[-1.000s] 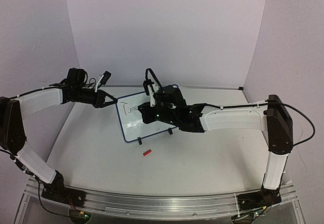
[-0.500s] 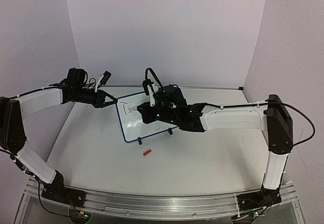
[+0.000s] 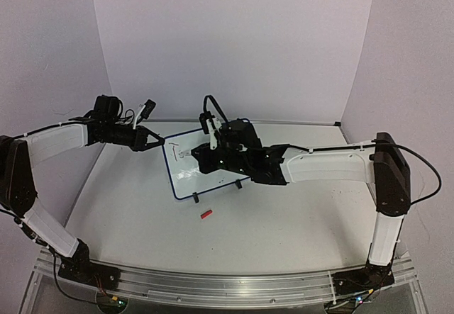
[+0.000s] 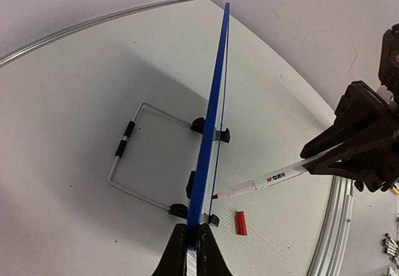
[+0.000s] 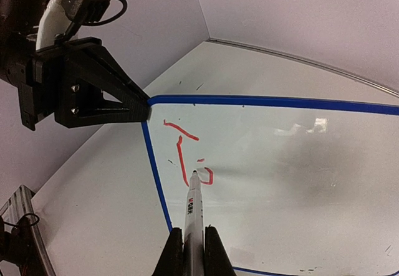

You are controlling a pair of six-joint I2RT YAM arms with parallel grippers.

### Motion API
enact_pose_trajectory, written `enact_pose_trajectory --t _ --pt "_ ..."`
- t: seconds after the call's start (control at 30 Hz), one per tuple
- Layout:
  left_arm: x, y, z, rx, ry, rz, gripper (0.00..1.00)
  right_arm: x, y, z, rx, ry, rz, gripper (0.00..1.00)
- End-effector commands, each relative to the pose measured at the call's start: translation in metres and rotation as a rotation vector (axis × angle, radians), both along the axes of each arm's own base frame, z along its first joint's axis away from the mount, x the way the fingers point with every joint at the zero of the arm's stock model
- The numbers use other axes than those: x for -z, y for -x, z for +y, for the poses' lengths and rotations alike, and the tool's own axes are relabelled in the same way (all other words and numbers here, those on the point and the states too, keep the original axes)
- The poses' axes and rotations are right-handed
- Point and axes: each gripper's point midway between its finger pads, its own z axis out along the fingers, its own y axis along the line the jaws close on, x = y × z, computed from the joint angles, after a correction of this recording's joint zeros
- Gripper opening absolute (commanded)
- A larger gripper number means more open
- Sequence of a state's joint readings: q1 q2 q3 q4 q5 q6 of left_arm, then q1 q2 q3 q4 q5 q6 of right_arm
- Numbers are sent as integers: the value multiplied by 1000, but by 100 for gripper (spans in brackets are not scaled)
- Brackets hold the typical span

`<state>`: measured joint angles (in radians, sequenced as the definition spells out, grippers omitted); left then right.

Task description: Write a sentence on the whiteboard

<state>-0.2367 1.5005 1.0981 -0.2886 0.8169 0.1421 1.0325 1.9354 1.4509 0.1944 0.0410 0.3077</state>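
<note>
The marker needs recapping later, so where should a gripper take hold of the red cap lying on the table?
Probably pinch the red cap across its narrow middle, from straight above: it lies flat on the table, elongated, apart from the whiteboard.

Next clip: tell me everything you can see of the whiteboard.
The whiteboard is a small white rectangle with rounded corners and a thin blue frame; its surface is glossy and catches a light reflection. It stands on edge, propped from behind by a wire stand with black feet. The left gripper is shut on a top corner. A few red strokes, a T and the start of a second letter, sit near that corner, where the marker in the right gripper meets the surface.
</note>
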Motion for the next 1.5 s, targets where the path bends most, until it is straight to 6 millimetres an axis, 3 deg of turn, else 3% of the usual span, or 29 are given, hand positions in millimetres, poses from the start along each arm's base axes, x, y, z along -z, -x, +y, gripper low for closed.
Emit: enact_pose_trajectory --t 0.0,0.43,0.9,1.47 --pt "-20 5 0 14 16 -57 0 11 -3 -1 13 7 10 0" --pt "-22 6 0 14 17 -61 0 24 -3 -1 15 33 27 0" --pt "-21 6 0 15 16 -62 0 -17 -12 3 40 -37 -54 0" --pt "-21 6 0 17 16 -62 0 -20 -18 1 73 -41 -70 0"
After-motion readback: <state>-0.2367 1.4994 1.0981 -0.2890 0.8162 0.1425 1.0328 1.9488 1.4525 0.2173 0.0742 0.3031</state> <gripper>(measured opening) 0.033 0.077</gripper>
